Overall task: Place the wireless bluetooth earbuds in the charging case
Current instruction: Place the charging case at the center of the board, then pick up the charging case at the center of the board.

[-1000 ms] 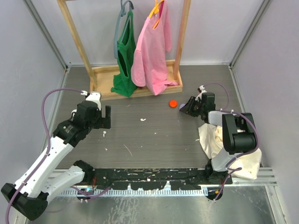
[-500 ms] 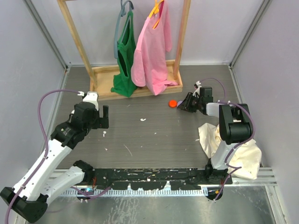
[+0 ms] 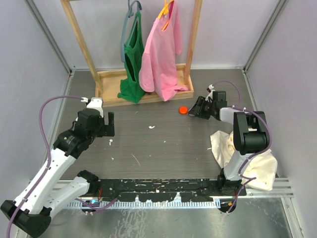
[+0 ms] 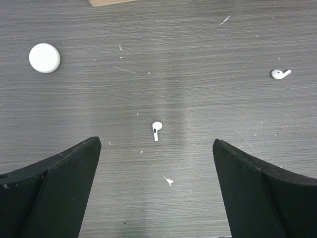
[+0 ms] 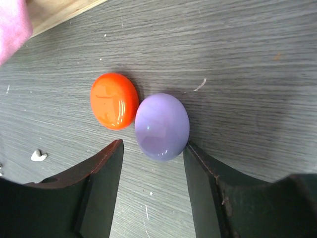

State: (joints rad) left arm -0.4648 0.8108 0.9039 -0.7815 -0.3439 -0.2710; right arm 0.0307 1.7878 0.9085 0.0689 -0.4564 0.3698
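Observation:
Two tiny pale earbuds lie on the grey table: one [image 4: 156, 130] just ahead of the gap of my left gripper [image 4: 156, 144], the other [image 4: 280, 74] farther right. That gripper hovers wide open and empty above them. From above the earbuds are small white specks [image 3: 110, 142] [image 3: 151, 127]. My right gripper [image 5: 153, 148] is open low over the table, its fingers on either side of a closed, glossy lavender charging case [image 5: 162, 126]. The right finger [image 5: 198, 168] touches the case's edge and the left finger [image 5: 106, 166] stands apart. In the top view the right gripper [image 3: 194, 113] hides the case.
An orange disc [image 5: 114, 100] [image 3: 183, 110] touches the case's left side. A white disc [image 4: 44, 58] lies left of the left gripper. The wooden rack [image 3: 148, 74] with green and pink garments stands at the back. A cream cloth [image 3: 237, 153] lies by the right arm.
My right gripper moved slightly left toward the orange disc and went from mostly closed to about half open. The left arm drifted slightly left, still open.

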